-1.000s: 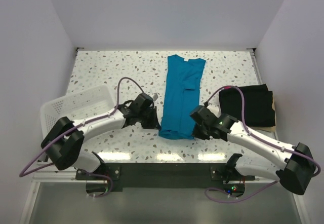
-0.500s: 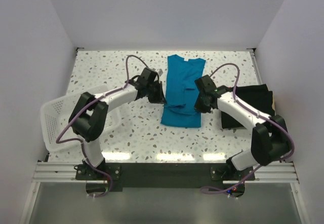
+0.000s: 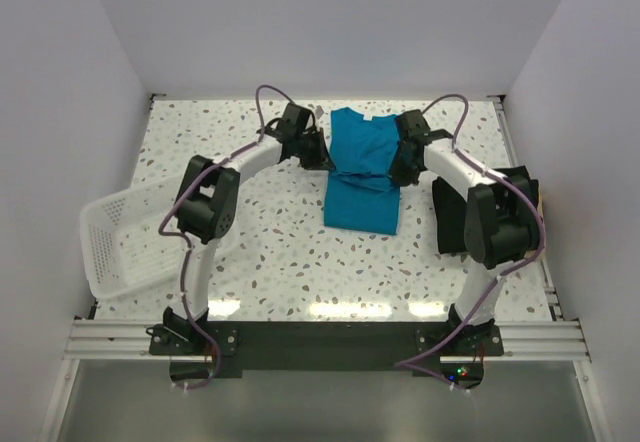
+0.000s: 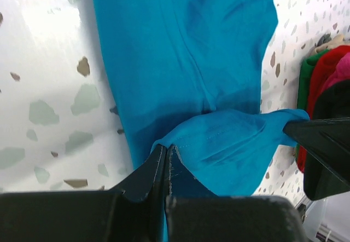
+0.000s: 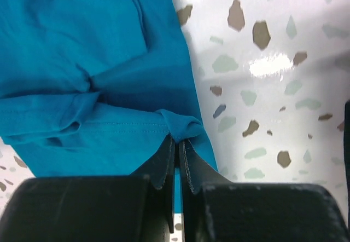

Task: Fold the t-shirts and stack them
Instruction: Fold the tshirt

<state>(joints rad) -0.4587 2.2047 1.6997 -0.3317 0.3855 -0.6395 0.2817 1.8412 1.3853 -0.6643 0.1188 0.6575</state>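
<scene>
Top external view: the teal-blue t-shirt [image 3: 362,202] is seen mid-table [image 3: 250,252]. Its hem is pinched at either side by the closed left gripper [image 3: 325,162] and right gripper [image 3: 398,175] and held doubled over its body.

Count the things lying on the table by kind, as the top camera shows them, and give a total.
T-shirts: more than 2, the teal-blue t-shirt and a stack with the black t-shirt on top
Baskets: 1, the white mesh basket
Total: more than 3
</scene>
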